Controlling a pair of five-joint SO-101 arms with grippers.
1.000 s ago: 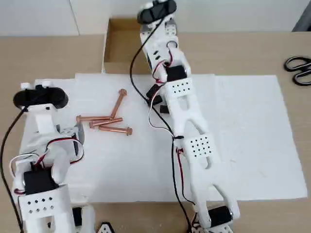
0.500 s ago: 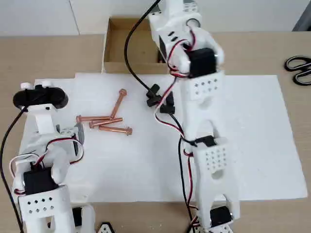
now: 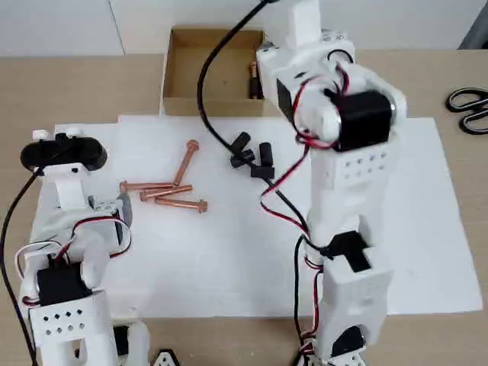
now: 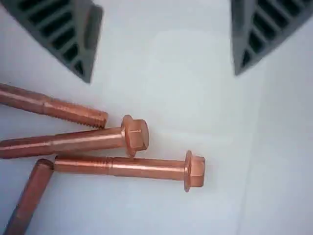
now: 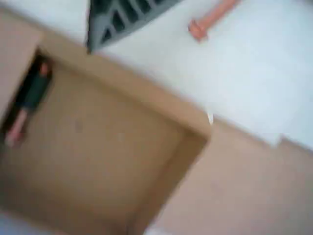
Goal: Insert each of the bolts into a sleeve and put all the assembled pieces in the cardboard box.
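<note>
Left wrist view looks down past the left pincer (image 4: 162, 73), whose two dark grey ribbed fingers (image 4: 63, 34) stand wide apart above the white foam sheet (image 4: 274, 161). Near their tips lie four copper-coloured hex-head metal bolts (image 4: 129, 167), loosely bunched, two of them lying close side by side. From the high view this bunch sits on the left half of the sheet, near the surface's (image 3: 76, 84) left edge. The right pincer (image 5: 105, 29) hangs over the open brown cardboard box (image 3: 179, 69) at the far edge of the surface; whether it is apart or together cannot be told. One assembled piece (image 5: 29, 100), a bolt in a dark sleeve, lies inside the box against a wall. Four black cylindrical sleeves (image 3: 253, 156) cluster on the sheet just in front of the box, well apart from the bolts. Black-handled scissors (image 3: 469, 107) lie at the right edge.
</note>
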